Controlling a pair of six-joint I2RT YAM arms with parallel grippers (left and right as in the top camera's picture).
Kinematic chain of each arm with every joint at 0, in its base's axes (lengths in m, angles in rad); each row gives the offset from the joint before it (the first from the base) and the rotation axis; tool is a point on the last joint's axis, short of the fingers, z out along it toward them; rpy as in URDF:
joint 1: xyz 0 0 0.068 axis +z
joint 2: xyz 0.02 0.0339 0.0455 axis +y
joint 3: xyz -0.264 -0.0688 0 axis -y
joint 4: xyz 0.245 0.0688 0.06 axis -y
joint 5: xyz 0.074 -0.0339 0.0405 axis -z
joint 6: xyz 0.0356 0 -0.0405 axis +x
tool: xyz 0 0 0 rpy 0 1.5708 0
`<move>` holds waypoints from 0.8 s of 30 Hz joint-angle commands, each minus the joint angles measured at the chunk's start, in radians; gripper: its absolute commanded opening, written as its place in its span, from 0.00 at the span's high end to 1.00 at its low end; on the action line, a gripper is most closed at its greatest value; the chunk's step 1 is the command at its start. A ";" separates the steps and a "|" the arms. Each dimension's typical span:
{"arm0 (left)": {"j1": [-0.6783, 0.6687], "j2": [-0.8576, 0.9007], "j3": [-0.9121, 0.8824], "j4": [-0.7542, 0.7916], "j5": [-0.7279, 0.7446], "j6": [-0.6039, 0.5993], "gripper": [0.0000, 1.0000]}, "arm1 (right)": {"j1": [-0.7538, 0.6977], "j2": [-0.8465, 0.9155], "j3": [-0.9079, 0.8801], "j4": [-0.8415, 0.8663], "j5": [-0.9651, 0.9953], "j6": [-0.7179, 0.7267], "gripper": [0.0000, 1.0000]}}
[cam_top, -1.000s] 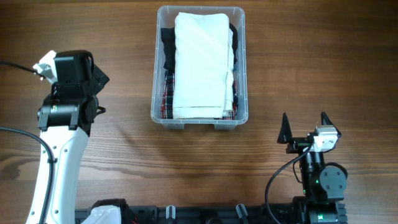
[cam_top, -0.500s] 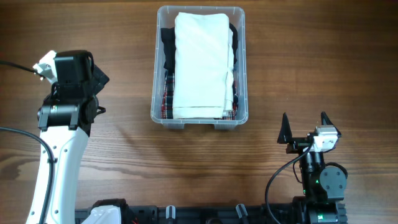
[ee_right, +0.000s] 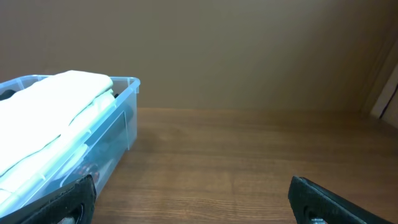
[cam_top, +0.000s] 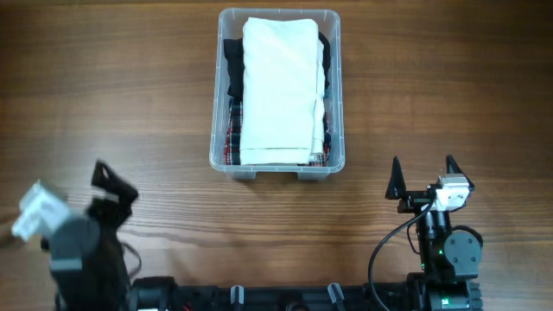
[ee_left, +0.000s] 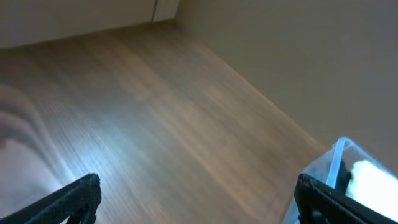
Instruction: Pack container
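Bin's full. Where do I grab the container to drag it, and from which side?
Probably the rolled rim on the near short wall of the container, coming from above with the right gripper, jaws straddling the wall. The folded white cloth fills the middle and rises above the rim, and the walls look too far apart to span.

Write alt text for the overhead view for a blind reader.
A clear container sits at the far middle of a wooden table, packed with a folded white cloth over dark and plaid clothes. Both arms are near the front edge, away from it: left gripper blurred, right gripper open, both empty.
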 commanded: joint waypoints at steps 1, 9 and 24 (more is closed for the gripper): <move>0.002 -0.179 -0.106 -0.077 0.022 0.004 0.00 | -0.005 -0.011 -0.002 0.005 0.024 0.019 0.00; 0.002 -0.333 -0.361 0.099 0.111 0.004 0.00 | -0.005 -0.011 -0.002 0.005 0.024 0.019 0.00; 0.002 -0.336 -0.673 0.670 0.270 0.071 0.00 | -0.005 -0.011 -0.002 0.005 0.024 0.019 0.00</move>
